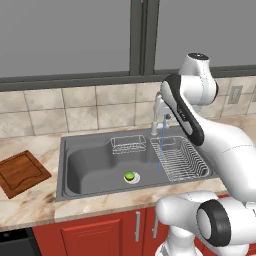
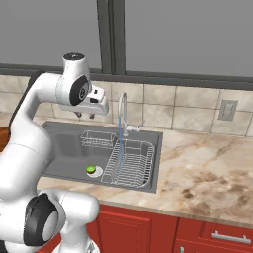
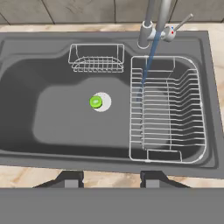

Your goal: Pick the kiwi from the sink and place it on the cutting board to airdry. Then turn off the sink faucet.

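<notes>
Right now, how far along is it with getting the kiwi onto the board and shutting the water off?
Nothing looks done yet. The kiwi still sits on the drain in the sink, and the cutting board on the counter holds nothing. In hand: the gripper hangs above the basin, open and holding nothing. Left: pick the kiwi, set it on the board, then turn off the sink faucet, whose water still runs into the wire rack.

Grey windows [image 1: 65, 35] sit above a beige tile wall [image 1: 75, 107] — one outlet [image 2: 227, 109]. Marble counter [image 2: 207, 173], red cabinets [image 1: 95, 232].
</notes>
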Robot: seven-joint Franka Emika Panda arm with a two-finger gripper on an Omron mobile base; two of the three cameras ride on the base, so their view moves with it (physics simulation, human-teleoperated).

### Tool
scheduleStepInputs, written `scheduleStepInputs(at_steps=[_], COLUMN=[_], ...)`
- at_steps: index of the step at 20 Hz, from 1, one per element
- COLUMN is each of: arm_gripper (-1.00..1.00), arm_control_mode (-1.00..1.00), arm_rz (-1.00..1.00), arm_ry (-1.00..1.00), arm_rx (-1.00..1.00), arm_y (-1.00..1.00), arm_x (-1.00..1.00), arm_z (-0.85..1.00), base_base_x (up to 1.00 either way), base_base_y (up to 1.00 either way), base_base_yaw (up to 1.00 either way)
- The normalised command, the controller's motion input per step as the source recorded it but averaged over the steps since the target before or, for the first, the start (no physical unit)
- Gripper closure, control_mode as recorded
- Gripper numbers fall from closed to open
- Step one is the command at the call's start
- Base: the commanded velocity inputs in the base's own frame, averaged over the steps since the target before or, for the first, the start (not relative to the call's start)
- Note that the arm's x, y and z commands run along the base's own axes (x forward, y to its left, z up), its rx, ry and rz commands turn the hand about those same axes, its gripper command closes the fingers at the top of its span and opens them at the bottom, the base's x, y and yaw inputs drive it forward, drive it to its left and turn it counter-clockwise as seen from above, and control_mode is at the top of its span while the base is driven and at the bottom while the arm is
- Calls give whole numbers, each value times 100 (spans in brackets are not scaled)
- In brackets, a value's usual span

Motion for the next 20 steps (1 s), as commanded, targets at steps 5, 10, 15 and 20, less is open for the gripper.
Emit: scheduleStepInputs(at_steps=[5, 10, 15, 20], arm_gripper=[-100, -100, -100, -100], arm_control_mode=[-100, -100, -100, -100], arm_rz=[0, 0, 0, 0], arm_ry=[0, 0, 0, 0], arm_rx=[-5, 0, 0, 4], arm_y=[20, 34, 24, 11], arm_x=[-10, -13, -4, 0], arm_z=[0, -6, -2, -16], base_base_x=[0, 0, 0, 0], base_base_y=[0, 0, 0, 0], base_base_yaw=[0, 0, 0, 0])
